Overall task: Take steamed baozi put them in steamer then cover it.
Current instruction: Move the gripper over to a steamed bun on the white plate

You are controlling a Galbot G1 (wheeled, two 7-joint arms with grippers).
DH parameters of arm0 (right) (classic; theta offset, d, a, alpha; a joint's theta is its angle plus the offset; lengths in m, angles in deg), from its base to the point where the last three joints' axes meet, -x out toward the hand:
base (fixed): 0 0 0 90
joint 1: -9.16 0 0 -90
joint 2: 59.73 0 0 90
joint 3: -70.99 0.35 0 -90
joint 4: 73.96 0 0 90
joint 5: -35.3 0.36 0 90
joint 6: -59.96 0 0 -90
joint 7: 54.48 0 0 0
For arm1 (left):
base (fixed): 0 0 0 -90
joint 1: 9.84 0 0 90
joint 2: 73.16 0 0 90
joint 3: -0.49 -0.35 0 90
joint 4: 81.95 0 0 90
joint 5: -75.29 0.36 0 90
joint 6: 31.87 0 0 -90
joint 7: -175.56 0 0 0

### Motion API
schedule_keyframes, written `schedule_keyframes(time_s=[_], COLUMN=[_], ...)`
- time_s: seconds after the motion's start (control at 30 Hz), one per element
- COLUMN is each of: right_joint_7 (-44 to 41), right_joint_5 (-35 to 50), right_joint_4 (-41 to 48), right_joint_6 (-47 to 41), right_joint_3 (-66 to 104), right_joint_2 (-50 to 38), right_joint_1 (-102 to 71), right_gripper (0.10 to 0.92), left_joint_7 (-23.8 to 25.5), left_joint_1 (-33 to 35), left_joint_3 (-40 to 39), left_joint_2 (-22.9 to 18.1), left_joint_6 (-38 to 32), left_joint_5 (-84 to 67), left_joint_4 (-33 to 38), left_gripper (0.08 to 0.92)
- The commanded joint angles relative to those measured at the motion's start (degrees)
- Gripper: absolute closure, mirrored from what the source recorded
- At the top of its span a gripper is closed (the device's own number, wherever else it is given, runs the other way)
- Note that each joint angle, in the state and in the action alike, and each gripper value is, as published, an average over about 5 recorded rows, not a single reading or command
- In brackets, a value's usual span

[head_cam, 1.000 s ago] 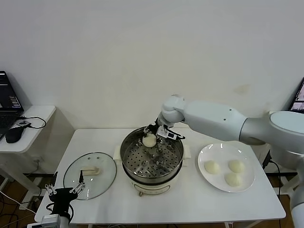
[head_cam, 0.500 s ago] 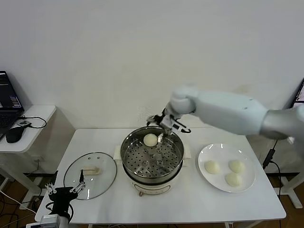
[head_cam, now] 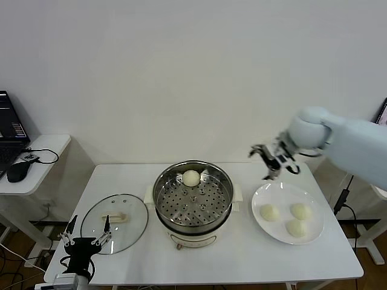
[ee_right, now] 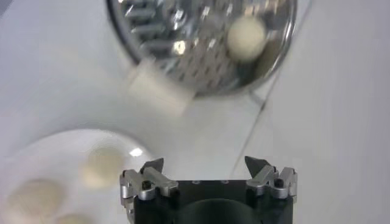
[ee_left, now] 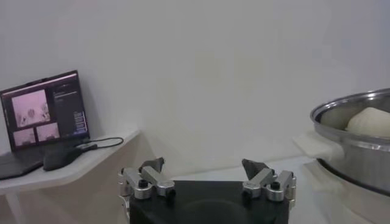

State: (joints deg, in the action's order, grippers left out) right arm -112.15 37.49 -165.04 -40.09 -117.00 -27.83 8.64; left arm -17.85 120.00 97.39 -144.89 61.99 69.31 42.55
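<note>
We find the right gripper (head_cam: 270, 163) spread and empty, above the table between the shiny stainless-steel steamer pot (head_cam: 193, 196) and the flat white plate (head_cam: 288, 212). One cream-white baozi (head_cam: 191, 177) sits in the steamer; three baozi (head_cam: 289, 218) remain plated. Risk: squeezing may dent soft buns, or a loose pinch drop one. The clear glass lid (head_cam: 115, 222) lies left of the steamer; the left gripper (head_cam: 84, 239), jaws apart, waits beside it.

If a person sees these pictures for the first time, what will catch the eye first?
First, the round shiny steel steamer at the table's middle, with one cream-white bun on its perforated tray. To its right, three more buns lie on a flat white plate, with the open right pincer above. The clear glass lid lies left of the steamer.
</note>
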Motion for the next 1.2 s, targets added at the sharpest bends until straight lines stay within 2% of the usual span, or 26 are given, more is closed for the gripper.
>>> schedule_keyframes(time_s=[0.03,0.3,0.83,1.2], right_joint_7=[-1.7,-0.5,1.3,2.0], right_joint_5=[-5.2,-8.5,-10.6,-11.7], right_joint_4=[-2.6,5.7,19.0,21.7], right_joint_6=[-6.3,-5.6,-4.2,-4.2], right_joint_3=[13.8,23.7,23.8,23.6], right_joint_2=[-13.5,-7.5,8.8,12.8], right_joint_1=[-20.3,-35.7,-36.0,-36.1], right_gripper=[0.202,0.203,0.203,0.213], left_joint_7=[0.0,0.0,0.3,0.3], left_joint_1=[0.1,-0.1,-0.6,-0.8], left_joint_3=[-0.3,-0.4,1.3,1.8], left_joint_2=[0.1,-0.4,0.4,0.4], left_joint_6=[0.1,0.3,0.3,0.2], left_joint_5=[0.3,1.1,1.0,0.8], left_joint_4=[0.1,-0.7,-2.7,-3.1], left_gripper=[0.177,0.177,0.177,0.177])
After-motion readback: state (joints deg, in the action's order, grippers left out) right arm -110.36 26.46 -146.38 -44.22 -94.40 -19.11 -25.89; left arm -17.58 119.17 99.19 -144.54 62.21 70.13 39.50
